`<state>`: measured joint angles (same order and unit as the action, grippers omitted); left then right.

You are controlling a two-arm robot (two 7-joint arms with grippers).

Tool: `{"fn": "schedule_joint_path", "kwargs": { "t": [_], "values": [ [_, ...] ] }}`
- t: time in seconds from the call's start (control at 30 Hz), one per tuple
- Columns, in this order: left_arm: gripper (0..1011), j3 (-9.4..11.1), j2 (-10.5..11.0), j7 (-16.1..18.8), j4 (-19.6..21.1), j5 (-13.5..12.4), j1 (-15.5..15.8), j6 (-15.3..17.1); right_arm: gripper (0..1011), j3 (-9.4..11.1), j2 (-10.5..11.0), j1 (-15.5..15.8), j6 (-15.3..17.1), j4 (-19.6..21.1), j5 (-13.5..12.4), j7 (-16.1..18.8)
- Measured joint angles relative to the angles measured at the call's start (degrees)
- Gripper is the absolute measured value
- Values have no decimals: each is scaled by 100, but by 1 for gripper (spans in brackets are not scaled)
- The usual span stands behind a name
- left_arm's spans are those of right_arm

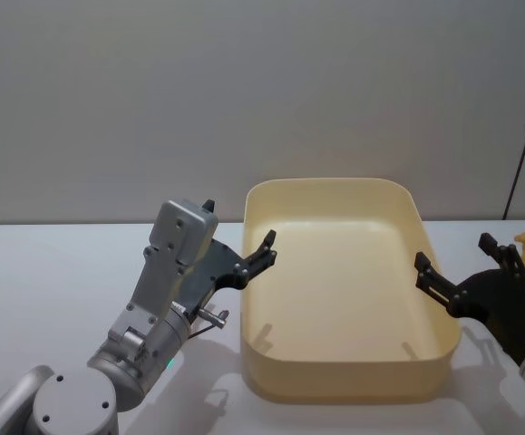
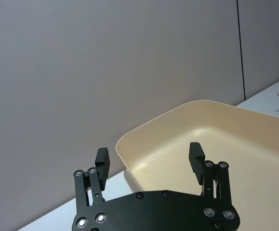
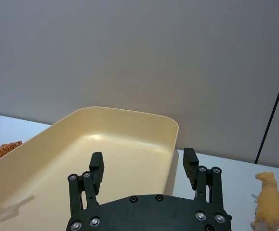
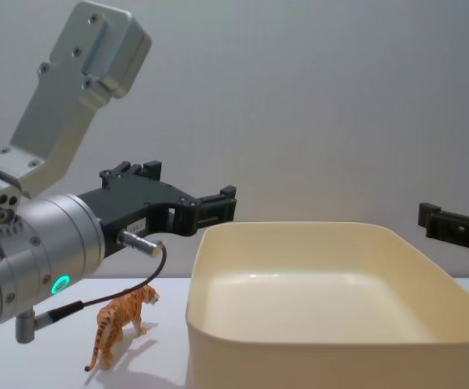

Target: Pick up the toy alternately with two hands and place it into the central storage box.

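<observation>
1. Both hands are empty. The left gripper [image 2: 149, 159] has its fingers spread wide and hovers at the left rim of the box [image 1: 344, 381]. The right gripper [image 3: 143, 166] is spread wide too, by the right rim. Nothing lies in the box yet.
2. The tiger [image 4: 121, 322] stands on the table [image 1: 44, 272] just beside the box's left wall, under the left arm. To reach it the gripper has to drop close beside that wall, so a finger could hit the rim and push the box.
3. A loop of cable [image 4: 141, 288] hangs from the left arm just above the tiger. As the arm goes down, the loop may brush the toy and tip it over before the fingers close.
4. The tiger is narrow and stands on thin legs. An off-centre squeeze is likely to twist it or flick it away.
5. The yellow animal [image 3: 266, 202] stands on the table to the right of the box, near the right gripper. It is small and upright, so a finger coming in from the side could knock it down or slide it off.
6. With both arms this close to the box, moving them together risks a clash over it, so they should take turns.
</observation>
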<state>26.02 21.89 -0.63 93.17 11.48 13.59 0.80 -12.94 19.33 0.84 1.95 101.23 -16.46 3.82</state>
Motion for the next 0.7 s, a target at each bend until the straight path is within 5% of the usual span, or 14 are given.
{"fn": "schedule_joint_path", "kwargs": {
  "t": [0.7],
  "values": [
    [1001,0,0,0,0,0,0,0,1001,0,0,0,0,0,0,0]
  ]
}}
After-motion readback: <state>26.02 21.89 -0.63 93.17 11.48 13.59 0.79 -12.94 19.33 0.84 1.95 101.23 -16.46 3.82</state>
